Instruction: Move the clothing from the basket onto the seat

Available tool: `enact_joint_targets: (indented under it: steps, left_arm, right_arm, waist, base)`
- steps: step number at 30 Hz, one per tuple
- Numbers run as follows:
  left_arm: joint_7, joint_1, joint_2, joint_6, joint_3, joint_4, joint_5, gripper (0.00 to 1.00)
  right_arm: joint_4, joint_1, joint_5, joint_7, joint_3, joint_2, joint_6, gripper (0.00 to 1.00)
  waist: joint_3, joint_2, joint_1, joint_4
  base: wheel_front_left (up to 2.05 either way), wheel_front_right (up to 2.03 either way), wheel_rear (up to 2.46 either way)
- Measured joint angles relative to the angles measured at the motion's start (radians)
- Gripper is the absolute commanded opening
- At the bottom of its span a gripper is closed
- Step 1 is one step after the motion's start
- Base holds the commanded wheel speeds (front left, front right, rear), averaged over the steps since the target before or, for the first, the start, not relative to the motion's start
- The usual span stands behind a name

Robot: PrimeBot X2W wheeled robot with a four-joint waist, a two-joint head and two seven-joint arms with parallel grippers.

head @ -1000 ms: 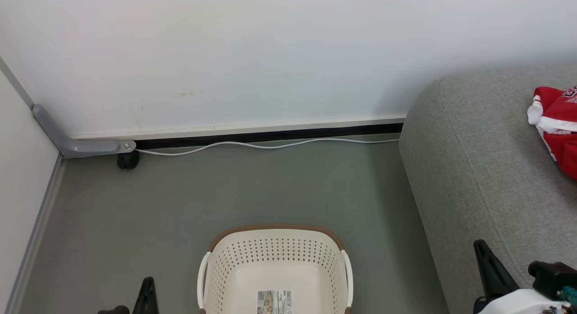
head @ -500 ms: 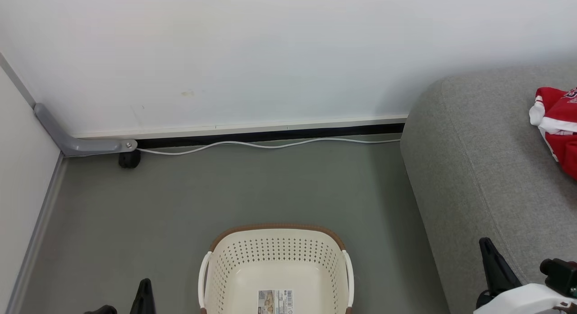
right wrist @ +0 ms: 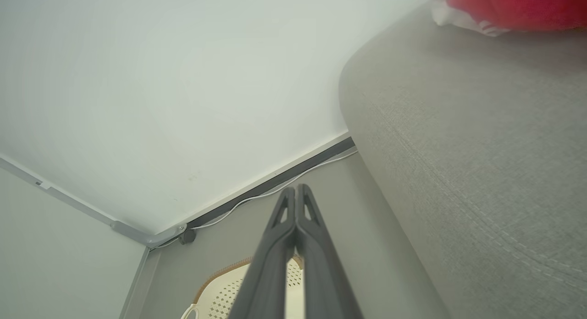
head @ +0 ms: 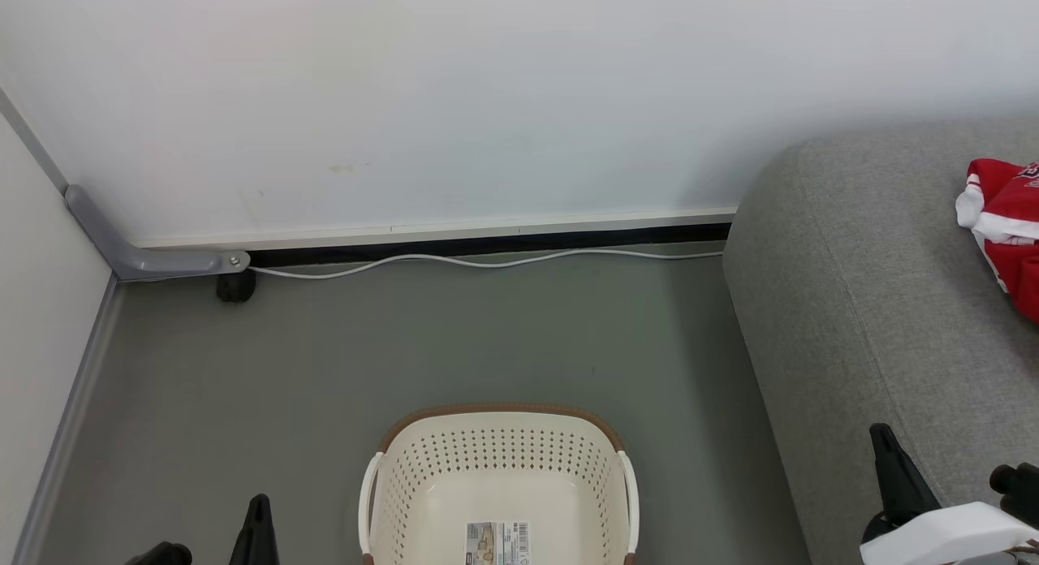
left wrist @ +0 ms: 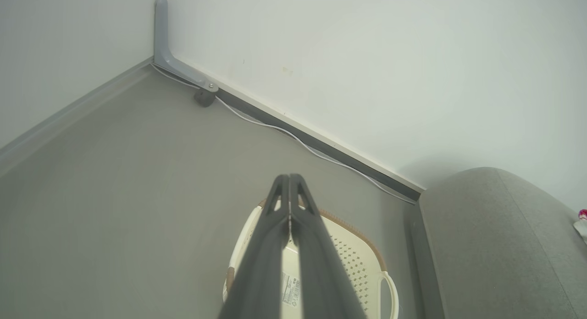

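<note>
While the clothing [head: 1005, 224] lies bunched on the seat [head: 860, 305] at the right edge of the head view, the basket [head: 499, 459] stands on the floor [head: 406, 346] at bottom centre. The left gripper [left wrist: 290, 178] and right gripper [right wrist: 296, 188] each have fingers pressed together, holding nothing.

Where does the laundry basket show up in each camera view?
Head view: basket at bottom centre, cut by the edge.
Left wrist view: basket at lower middle.
Right wrist view: basket at bottom edge, left of centre.
Shared landmark: white cable along the wall base.
</note>
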State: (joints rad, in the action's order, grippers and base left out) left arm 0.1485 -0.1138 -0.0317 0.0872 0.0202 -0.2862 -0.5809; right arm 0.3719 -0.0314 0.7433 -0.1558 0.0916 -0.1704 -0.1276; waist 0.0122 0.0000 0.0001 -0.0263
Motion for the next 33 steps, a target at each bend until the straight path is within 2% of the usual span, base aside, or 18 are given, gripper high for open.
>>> enact_joint_targets:
  steps: [33]
  left_arm:
    - [-0.093, 0.063, -0.001, -0.077, -0.036, 0.005, -0.369, 0.0]
  right_arm:
    - [-0.034, -0.01, 0.312, 0.094, -0.083, 0.044, 0.0, 0.0]
  waist:
    - [-0.003, 0.0, 0.0, 0.01]
  base:
    - [0.0, 0.0, 0.0]
